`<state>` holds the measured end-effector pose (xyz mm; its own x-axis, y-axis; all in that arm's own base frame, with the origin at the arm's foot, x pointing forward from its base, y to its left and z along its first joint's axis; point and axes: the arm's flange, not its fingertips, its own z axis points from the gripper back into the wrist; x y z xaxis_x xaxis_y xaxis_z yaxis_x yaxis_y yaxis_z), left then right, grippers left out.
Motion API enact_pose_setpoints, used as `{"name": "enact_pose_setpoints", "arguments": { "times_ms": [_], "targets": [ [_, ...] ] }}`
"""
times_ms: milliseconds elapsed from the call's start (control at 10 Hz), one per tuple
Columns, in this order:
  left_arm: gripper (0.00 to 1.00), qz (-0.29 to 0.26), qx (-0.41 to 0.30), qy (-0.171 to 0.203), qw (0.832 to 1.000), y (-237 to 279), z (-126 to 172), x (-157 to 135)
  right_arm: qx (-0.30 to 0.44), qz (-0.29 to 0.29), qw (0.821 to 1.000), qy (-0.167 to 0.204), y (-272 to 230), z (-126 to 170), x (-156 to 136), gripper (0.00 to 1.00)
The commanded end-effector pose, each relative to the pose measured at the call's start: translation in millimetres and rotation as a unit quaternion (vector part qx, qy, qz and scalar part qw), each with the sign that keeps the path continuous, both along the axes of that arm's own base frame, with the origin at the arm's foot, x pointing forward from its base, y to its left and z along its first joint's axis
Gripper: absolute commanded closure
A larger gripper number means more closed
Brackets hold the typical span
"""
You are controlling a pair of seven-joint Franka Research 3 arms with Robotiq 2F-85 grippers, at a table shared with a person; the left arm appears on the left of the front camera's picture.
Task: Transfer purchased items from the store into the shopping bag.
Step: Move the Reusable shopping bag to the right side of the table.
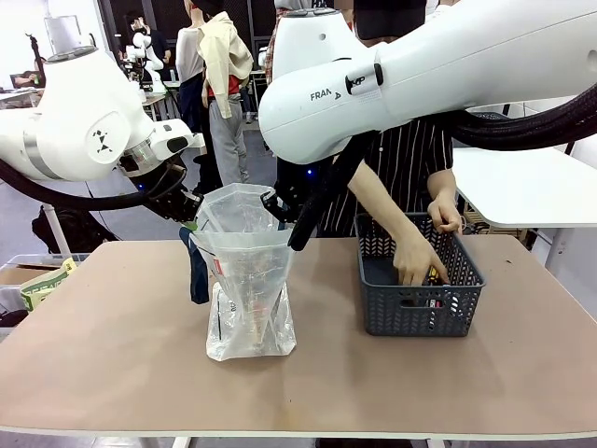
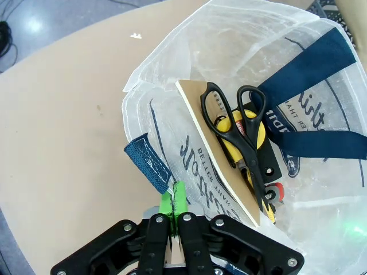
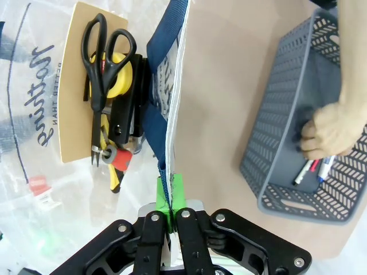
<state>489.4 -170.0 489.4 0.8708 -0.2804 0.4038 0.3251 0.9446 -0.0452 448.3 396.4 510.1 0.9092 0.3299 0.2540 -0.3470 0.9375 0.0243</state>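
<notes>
Black fingers of the left gripper (image 2: 173,197) rise from the bottom of its wrist view with the green pads pressed together on the rim of the shopping bag (image 2: 172,69), just beside a short dark blue handle strap (image 2: 148,163). The right gripper (image 3: 170,192) is clenched the same way on the opposite rim, with the thin plastic edge caught between its pads. Between them the two hold the bag's mouth open.

From the front, the translucent bag stands upright a little left of the desk's middle, about midway between the near and far edges. The left gripper (image 1: 182,201) is at the left side of its mouth and the right gripper (image 1: 284,210) at the right side.

Inside the bag lie black-handled scissors (image 2: 235,132) on a tan backing card (image 2: 209,154), resting over a yellow-and-black item (image 2: 229,146) with a small red-capped piece (image 2: 276,192) at its end.

Beside the bag, toward the desk's right edge (image 1: 93,355), sits a dark grey mesh basket (image 1: 420,317), apart from the bag. A person's hand (image 1: 415,261) reaches down into it, and the other hand (image 1: 446,217) rests at its far rim. Several pens (image 3: 312,169) lie on the basket floor just beside the reaching hand.
</notes>
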Motion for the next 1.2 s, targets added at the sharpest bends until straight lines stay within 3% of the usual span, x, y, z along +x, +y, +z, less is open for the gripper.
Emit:
{"name": "enact_pose_setpoints", "arguments": {
  "times_ms": [0,1100],
  "targets": [
    [1.0,0.002,-0.001,-0.002,1.0,1.2,0.9,-0.4,0.0,0.006,1.0,-0.001,-1.8,-0.6,-1.0,1.0],
    [1.0,0.002,-0.001,-0.002,1.0,1.2,0.9,-0.4,0.0,0.006,1.0,-0.001,-1.8,-0.6,-1.0,1.0]
  ]
}}
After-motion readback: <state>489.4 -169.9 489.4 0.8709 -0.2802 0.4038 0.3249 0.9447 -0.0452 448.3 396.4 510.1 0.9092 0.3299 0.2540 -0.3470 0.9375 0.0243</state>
